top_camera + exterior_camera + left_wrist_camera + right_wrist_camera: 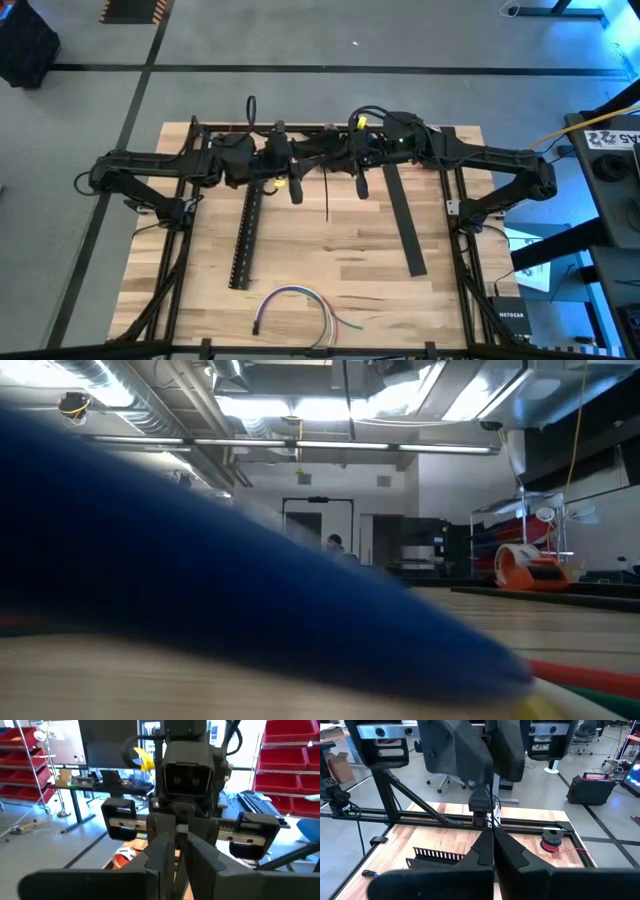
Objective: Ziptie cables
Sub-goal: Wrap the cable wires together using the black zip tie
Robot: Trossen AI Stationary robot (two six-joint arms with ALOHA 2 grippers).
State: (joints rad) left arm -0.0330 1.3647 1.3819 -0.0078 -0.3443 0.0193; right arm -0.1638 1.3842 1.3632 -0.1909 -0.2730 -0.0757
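Cables point(295, 308) loose at surface point(350, 250) 6 o'clock. Right claw point(361, 188) clenched on thin black zip tie, left claw closing at it, near 12 o'clock.

Black slotted channel point(245, 235) on wooden table point(300, 260); flat black strip point(404, 217) right.

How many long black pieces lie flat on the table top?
2. The slotted channel lies left of centre, the plain black strip right of centre, and the thin zip tie seen between them hangs from the claws. The arms could hide others.
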